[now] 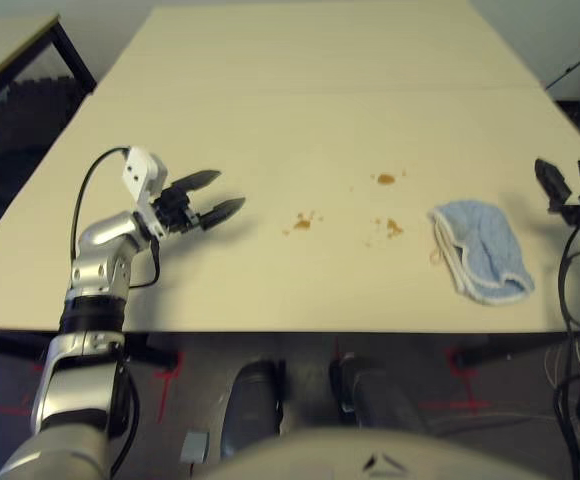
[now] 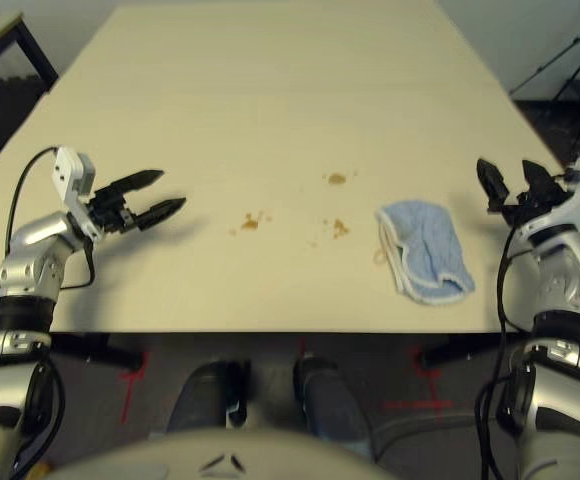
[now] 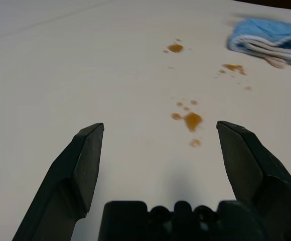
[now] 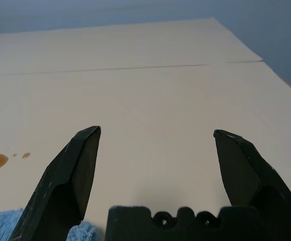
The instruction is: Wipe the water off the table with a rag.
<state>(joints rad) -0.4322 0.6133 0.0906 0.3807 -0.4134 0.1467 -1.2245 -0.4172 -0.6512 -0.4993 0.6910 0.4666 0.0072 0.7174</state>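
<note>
Both jaws spread, rag (image 2: 424, 249) beside right gripper (image 2: 509, 183), water (image 2: 249, 222) toward left gripper (image 2: 157, 194).

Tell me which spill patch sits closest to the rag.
The patch just left of the rag, on the near side. The far one lies further back on the table, and the third sits toward the left end effector.

Both forearms are silver metal with black joint bands. Each end effector, left (image 2: 148, 198) and right (image 2: 511, 185), has two tapered black fingers (image 3: 80, 165), a white wrist block, and black cables looping alongside.
</note>
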